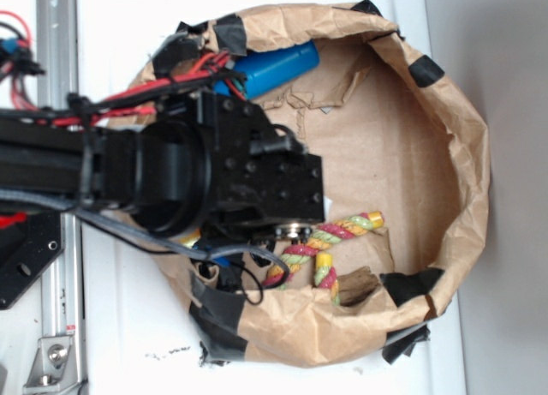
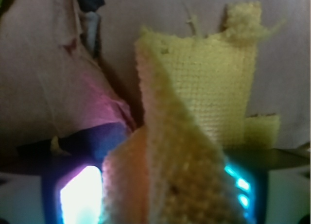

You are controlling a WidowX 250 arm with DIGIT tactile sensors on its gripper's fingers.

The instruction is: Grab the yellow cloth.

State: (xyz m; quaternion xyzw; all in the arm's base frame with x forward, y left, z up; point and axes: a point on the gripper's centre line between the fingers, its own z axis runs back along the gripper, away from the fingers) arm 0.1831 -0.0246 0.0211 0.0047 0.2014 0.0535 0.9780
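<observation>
The brown paper basin [image 1: 467,155], its rim patched with black tape, took up most of the white worktop [image 1: 111,35]. The black arm reached in over the basin's left rim, and its wrist block hid the floor beneath it in the exterior view.

A blue bottle [image 1: 278,67] lay near the basin's top-left rim, long axis running left to right and slightly tilted. The twisted rope [image 1: 338,234] of red, yellow and green lay by the bottom rim, just right of the wrist block.

The yellow cloth [image 2: 194,112] showed plainly only in the wrist view. It rose as a folded, ragged-edged sheet from between the fingers, its long axis pointing away from the camera, with a frayed tuft at the far end. In the exterior view only a small yellow sliver showed under the arm's lower left.

The gripper [image 2: 165,195] appeared clamped on the cloth's near end: fabric filled the gap between the lit finger pads [image 2: 80,199]. The fingers themselves were blurred, so this was a judgement.

Judged state: cloth directly at the gripper, nothing to reach for. The coming move would be a straight lift clear of the paper wall [image 2: 43,78].
</observation>
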